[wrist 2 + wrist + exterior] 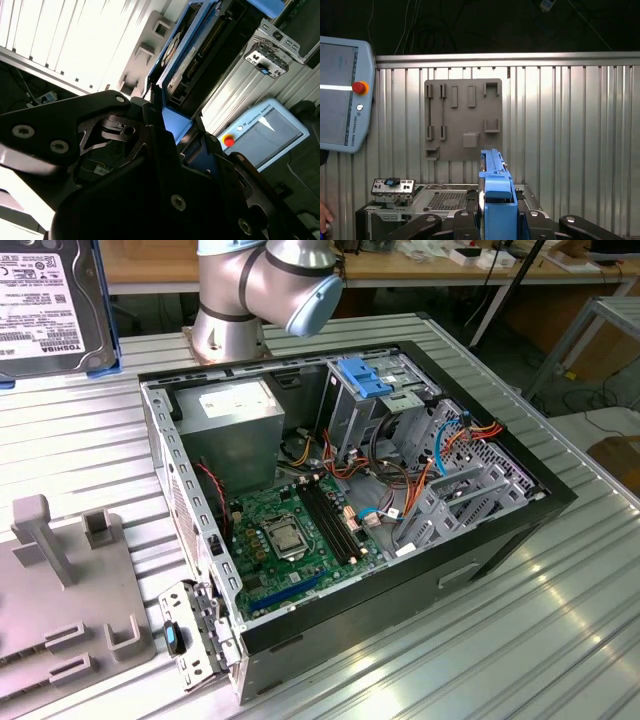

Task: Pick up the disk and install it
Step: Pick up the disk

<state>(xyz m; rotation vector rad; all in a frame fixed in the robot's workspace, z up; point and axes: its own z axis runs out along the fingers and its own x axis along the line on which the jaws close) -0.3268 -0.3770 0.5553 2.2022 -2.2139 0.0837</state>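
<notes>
1. Fingers (464,223) are clenching on the disk (496,200) from both sides, gripping it edge-on in the first wrist view.
2. Disk is showing a grey metal face edged by a bright blue carrier frame. In the exterior view it is sitting at that view's upper left corner, well apart from the open computer case (480,530) on the worktop (560,640).
3. Picture edges are cutting off part of it there, and the fingers are covering its gripped end in both wrist views.

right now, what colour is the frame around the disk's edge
Bright blue. The first wrist view shows it best, along the edge of the disk.
</notes>
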